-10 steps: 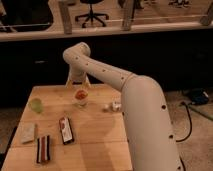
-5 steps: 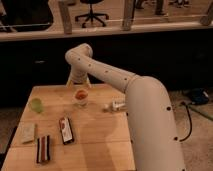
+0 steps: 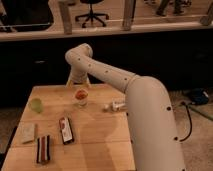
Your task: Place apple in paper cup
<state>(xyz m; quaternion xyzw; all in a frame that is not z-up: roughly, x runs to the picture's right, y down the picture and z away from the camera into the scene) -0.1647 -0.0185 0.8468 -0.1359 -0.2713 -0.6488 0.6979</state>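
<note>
Apple point(image 3: 80, 94): orange-red, sitting in or on the mouth of the paper cup point(image 3: 81, 102); how deep it sits cannot be told.
Paper cup: upright on the wooden table point(image 3: 95, 140), toward the far edge, a little left of its middle.
Gripper point(image 3: 80, 82): at the end of the white arm point(image 3: 107, 75), hanging just above the apple, near the table's far edge.
Gripper state: open; contact with the apple cannot be told.
Key relation: apple lies straight below the gripper, cup directly under the apple, all 3 on 1 vertical line.
Judgement: placing looks nearly or fully done; the next move is likely a straight lift away, without dragging sideways and tipping the light cup.
Nearby: pale yellow-green round object point(image 3: 35, 104) near the left edge, well apart from the cup; small white item point(image 3: 114, 106) right of the cup; 3 flat packets point(image 3: 65, 130) toward the near-left corner.
</note>
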